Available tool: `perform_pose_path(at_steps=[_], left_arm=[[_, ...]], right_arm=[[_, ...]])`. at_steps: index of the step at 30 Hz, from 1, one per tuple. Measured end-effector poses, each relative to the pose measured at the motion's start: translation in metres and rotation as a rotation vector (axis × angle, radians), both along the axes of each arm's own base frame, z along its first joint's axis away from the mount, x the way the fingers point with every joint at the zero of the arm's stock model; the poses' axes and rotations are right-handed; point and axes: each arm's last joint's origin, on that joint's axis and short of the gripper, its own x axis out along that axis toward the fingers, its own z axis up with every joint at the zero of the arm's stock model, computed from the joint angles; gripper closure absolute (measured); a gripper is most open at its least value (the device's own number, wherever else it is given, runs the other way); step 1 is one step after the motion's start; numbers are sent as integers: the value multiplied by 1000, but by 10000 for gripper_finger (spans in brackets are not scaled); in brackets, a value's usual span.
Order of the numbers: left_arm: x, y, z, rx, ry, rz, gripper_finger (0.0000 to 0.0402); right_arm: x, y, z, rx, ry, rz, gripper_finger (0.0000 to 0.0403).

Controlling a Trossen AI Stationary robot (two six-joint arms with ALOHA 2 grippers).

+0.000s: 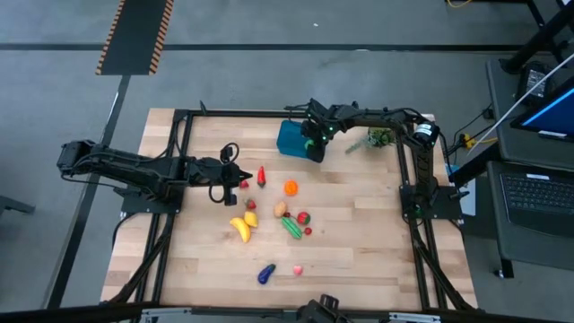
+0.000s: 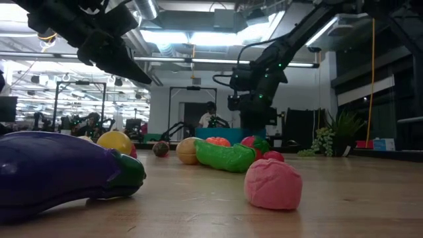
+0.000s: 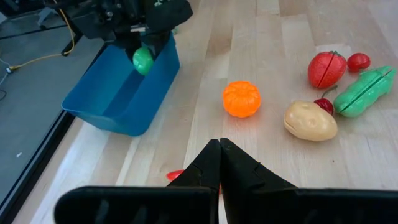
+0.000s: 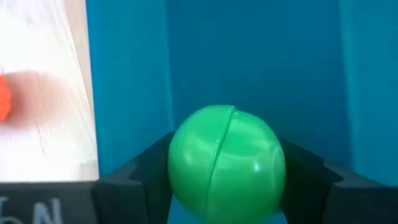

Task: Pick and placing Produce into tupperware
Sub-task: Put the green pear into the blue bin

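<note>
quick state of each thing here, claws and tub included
right claw: shut on the green ball, over the tub
green ball: held, not yet dropped
tub: upright, no lid, nothing seen inside
left claw: shut, empty, above the table
orange pumpkin: loose on the table

Bright overhead lights, soft shadows (low-view foreground blurry, bkgd glare).

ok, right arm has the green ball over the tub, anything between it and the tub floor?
Nothing visible. The right gripper is shut on the green ball, held over the open teal tub. The right wrist view shows the tub's bare blue interior beyond the ball. The left gripper waits shut, away over the table.
</note>
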Motion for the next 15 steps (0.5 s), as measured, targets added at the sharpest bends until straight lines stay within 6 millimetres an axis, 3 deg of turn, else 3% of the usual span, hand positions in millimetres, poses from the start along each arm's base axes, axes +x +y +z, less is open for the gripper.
perform_pose_path(at_steps=[8,12,15], left_arm=[[0,0,0,0,0,0,401],[0,0,0,0,0,0,401],[0,0,0,0,0,0,401]], right_arm=[[-2,3,-1,26,27,-15,180],[-2,3,-1,29,26,-23,134],[-2,3,-1,30,26,-24,122]])
